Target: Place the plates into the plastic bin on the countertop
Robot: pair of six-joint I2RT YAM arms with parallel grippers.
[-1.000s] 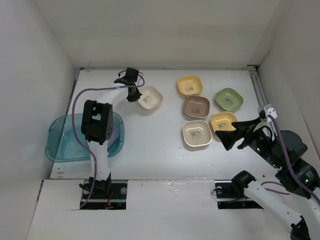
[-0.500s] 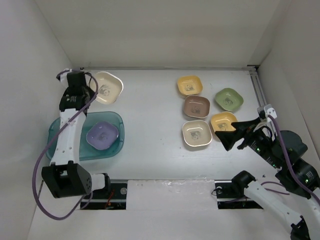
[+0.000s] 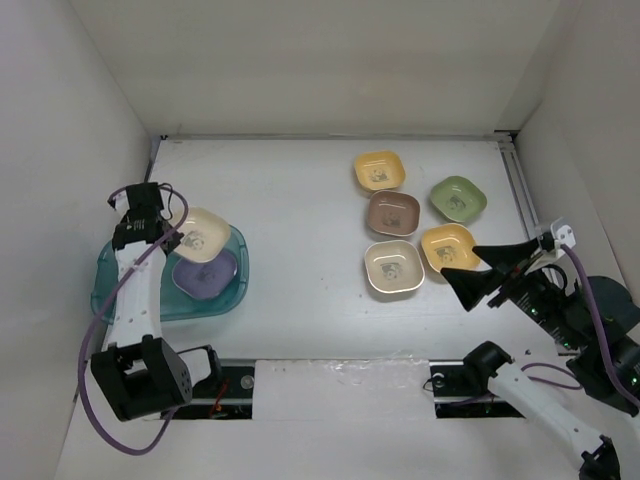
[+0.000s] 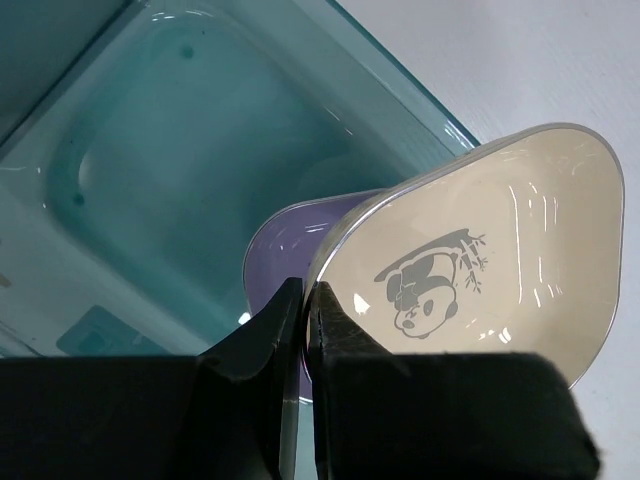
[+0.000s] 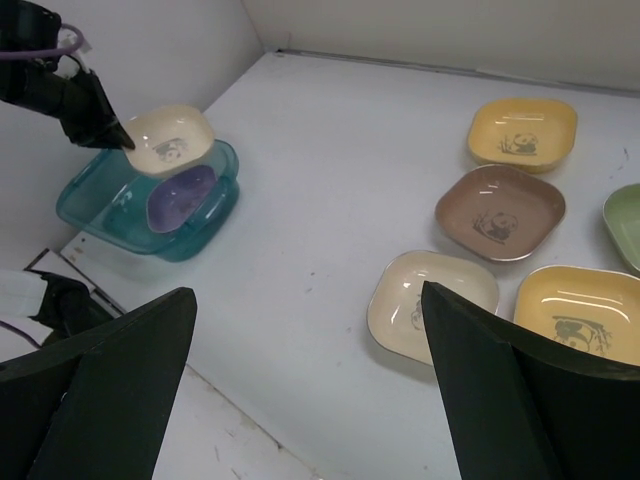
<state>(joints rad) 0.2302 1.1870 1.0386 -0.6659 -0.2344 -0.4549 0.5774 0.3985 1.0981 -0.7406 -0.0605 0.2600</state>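
Observation:
My left gripper (image 3: 170, 228) is shut on the rim of a cream plate (image 3: 203, 234) and holds it tilted above the teal plastic bin (image 3: 104, 280). A purple plate (image 3: 205, 273) lies in the bin just below it. In the left wrist view my gripper (image 4: 305, 290) pinches the cream plate (image 4: 480, 250) over the purple plate (image 4: 285, 235) and the bin (image 4: 200, 150). My right gripper (image 3: 458, 260) is open and empty, hovering near the right-hand plates. In the right wrist view it (image 5: 308, 292) is spread wide above the countertop (image 5: 330, 180).
Several plates lie on the right of the countertop: yellow-orange (image 3: 380, 170), brown (image 3: 392, 212), green (image 3: 458, 198), a second yellow-orange (image 3: 447, 243) and cream (image 3: 393, 268). White walls close the left, back and right sides.
My left gripper has carried the cream plate from the far-left countertop toward me to above the bin's right part. My right gripper has shifted slightly right and toward me.

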